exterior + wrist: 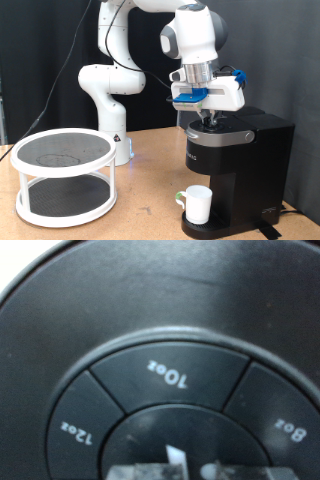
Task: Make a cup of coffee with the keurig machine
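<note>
Keurig machine (235, 165) at exterior view's right, lid down. Gripper (209, 117) directly above, fingertips at its top panel; opening width cannot be told. White cup (197, 204) on drip tray, 6 o'clock from gripper. Wrist view: button labels "10oz" (166, 374), "12oz" (77, 431), "8oz" (291, 430).

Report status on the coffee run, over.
Gripper down on top of the keurig machine, at its round centre button. Cup standing on the drip tray under the spout. Nothing between gripper and panel.
</note>
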Controlling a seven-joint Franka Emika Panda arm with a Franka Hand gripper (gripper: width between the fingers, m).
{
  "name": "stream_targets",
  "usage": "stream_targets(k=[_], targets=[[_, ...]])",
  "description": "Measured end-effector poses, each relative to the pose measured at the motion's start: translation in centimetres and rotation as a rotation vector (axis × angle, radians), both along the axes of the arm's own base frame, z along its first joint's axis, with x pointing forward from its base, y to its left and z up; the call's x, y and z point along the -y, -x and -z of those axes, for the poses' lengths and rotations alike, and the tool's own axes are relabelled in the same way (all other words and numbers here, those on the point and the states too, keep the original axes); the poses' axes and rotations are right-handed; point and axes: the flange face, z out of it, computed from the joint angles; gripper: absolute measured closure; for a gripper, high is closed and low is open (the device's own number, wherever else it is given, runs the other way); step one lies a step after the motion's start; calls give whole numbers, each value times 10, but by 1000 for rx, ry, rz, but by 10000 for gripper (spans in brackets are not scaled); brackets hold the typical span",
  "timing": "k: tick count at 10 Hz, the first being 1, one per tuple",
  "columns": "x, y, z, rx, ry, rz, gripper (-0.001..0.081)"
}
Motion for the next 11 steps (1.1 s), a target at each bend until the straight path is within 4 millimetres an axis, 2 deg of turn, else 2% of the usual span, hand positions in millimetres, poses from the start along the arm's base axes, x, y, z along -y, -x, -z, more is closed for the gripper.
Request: stream_targets(k=[11], targets=[[24, -42, 12, -380, -207, 0, 806]])
